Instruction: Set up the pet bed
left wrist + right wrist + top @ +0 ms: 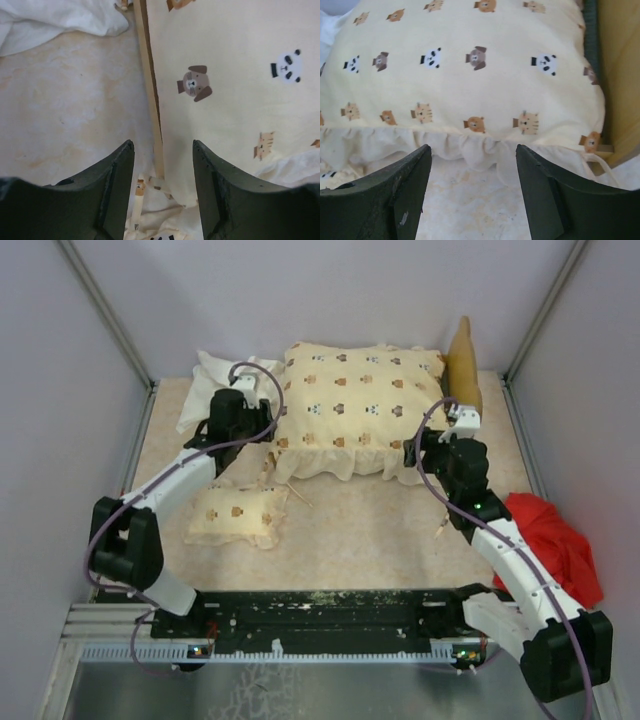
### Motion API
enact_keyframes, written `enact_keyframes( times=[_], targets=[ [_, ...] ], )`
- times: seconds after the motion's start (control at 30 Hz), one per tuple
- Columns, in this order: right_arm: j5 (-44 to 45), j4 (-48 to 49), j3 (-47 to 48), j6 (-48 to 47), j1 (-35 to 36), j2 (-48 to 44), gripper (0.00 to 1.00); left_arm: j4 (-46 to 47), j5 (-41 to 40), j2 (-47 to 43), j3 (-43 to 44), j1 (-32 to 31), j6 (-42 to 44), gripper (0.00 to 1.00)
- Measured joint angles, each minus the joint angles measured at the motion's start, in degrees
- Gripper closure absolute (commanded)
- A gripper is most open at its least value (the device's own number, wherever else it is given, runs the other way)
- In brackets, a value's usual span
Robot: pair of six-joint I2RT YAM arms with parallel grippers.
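The cushion (360,405) lies on the frame (462,365) at the tabletop's (380,540) far edge. The pillow (238,513) lies nearer, toward the left edge. The left gripper (162,145), open, hovers by the cushion's left side, and the right gripper (472,147), open, by its near-right corner.

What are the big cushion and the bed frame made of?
Cushion: soft matte fabric, likely cotton, judging by its printed animal faces and ruffled hem. Bed frame: seemingly pale wood, smooth finish, judging by its thin stiff rail and rigid headboard.
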Motion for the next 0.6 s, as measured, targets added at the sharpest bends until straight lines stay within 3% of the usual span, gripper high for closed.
enact_keyframes(
  times=[0.13,0.37,0.43,0.6],
  targets=[
    [-3.61,-0.68,0.0,0.5,0.9,-0.42,0.27,-0.57,4.83,4.87,0.79,1.66,-0.09,0.51],
    [0.66,-8.37,2.89,5.49,0.9,-3.3,0.12,-1.75,12.02,5.25,-1.01,1.97,-3.76,0.54],
    [0.66,-9.44,4.35,6.05,0.92,-4.39,0.02,-1.88,13.0,3.96,-2.6,1.99,-5.46,0.51],
    [1.09,-9.07,4.42,9.55,0.92,-7.82,0.01,-5.31,9.22,-1.75,-3.69,1.97,-11.06,0.4]
  ],
)
